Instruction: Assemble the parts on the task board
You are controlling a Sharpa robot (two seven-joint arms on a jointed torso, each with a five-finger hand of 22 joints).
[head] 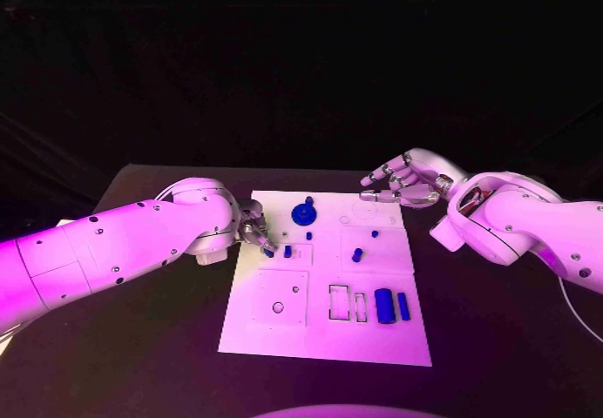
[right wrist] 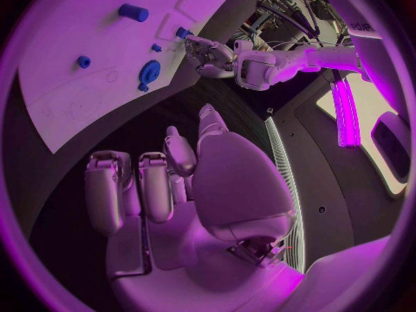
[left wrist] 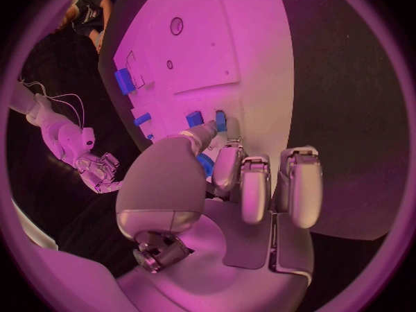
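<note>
In the head view, the task board (head: pixel 324 322) is seen lying in the middle of the black table (head: pixel 151 348). The left hand (head: pixel 255 228) is placed at the board's left edge, its fingertips at a small blue part (head: pixel 269 252), beside a blue peg (head: pixel 287 251). A round blue gear (head: pixel 303 212) is seen near the far edge, and two blue blocks (head: pixel 391 306) lie near the right edge. The right hand (head: pixel 404 180) is held above the board's far right corner, fingers curled, nothing in them.

In the left wrist view, a blue part (left wrist: pixel 206 165) is pinched between the thumb and fingers (left wrist: pixel 229 166) of the left hand (left wrist: pixel 217 187).

In the right wrist view, the right hand (right wrist: pixel 173 187) is seen with fingers curled inward, empty, over the table beside the board (right wrist: pixel 52 83)
</note>
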